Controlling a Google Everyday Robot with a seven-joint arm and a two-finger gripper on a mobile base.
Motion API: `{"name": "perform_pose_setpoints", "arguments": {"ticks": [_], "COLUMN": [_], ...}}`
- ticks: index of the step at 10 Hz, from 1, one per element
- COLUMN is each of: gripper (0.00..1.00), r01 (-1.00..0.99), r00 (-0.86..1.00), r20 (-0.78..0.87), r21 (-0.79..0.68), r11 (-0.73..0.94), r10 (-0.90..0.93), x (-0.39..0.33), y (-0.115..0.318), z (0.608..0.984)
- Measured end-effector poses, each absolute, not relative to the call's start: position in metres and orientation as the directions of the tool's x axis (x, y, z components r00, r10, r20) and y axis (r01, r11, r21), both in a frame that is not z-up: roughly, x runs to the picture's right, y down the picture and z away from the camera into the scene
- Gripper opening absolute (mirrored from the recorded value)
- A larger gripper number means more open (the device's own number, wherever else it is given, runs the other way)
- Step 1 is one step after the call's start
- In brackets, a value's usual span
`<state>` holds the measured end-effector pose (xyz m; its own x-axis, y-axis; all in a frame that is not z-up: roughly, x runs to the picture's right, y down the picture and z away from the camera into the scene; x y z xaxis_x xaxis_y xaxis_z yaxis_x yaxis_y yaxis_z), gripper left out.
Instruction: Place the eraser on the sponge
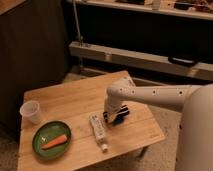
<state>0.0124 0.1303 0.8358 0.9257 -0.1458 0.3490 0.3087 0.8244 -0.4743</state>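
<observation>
My gripper [115,116] is down at the tabletop right of centre, at the end of the white arm [150,95], and it is shut. Right under and beside it lies a blue piece that looks like the sponge [118,120], with a dark part of the gripper at its far side. The gripper covers much of the blue piece. I cannot tell whether anything is held. A white oblong tube-like thing [98,131] lies just left of the gripper, pointing toward the front edge.
The wooden table [65,95] also carries a green plate [42,150] with a carrot [54,142] at the front left, and a clear plastic cup [31,111] behind it. A dark shelf unit stands beyond the table, and the robot's white body [197,135] fills the right.
</observation>
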Motion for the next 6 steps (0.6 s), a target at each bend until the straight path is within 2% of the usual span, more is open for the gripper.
{"name": "perform_pose_setpoints", "arguments": {"ticks": [1, 3, 4, 6], "gripper": [0.09, 0.31, 0.39, 0.64], "r01": [0.31, 0.315, 0.318, 0.32], "r00": [0.923, 0.916, 0.915, 0.907], "r20": [0.359, 0.38, 0.384, 0.405], "r21": [-0.479, -0.491, -0.496, -0.493], "r11": [0.821, 0.812, 0.808, 0.809], "r10": [-0.139, -0.125, -0.124, -0.112], "x": [0.0113, 0.0073, 0.0058, 0.0046], "y": [0.1306, 0.135, 0.1365, 0.1371], "z": [0.8382, 0.8444, 0.8455, 0.8455]}}
